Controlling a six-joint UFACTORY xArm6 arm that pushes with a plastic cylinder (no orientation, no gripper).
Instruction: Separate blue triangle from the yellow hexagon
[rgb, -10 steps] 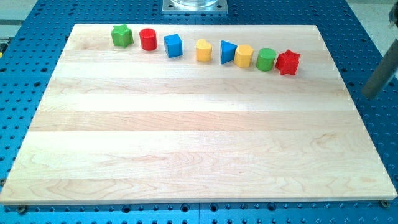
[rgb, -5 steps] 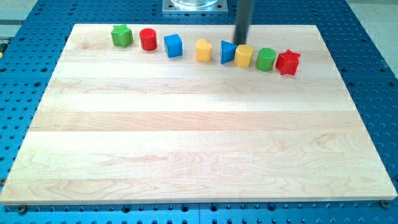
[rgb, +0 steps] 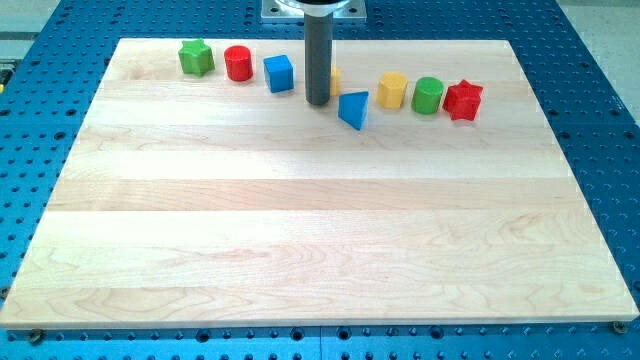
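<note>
The blue triangle (rgb: 353, 108) lies below the row of blocks near the view's top, tilted, a short gap down-left of the yellow hexagon (rgb: 392, 89). My tip (rgb: 318, 102) rests on the board just left of the blue triangle, a small gap apart. The rod stands in front of a yellow block (rgb: 334, 75), hiding most of it, so its shape cannot be made out.
The row along the view's top holds a green star (rgb: 196, 57), red cylinder (rgb: 238, 63), blue cube (rgb: 279, 73), green cylinder (rgb: 428, 95) and red star (rgb: 463, 100). The wooden board (rgb: 320, 230) lies on a blue perforated table.
The blue triangle has slid out of the row, down and slightly left, away from the yellow hexagon. My rod came from the view's right to the top, then down-left beside the triangle.
</note>
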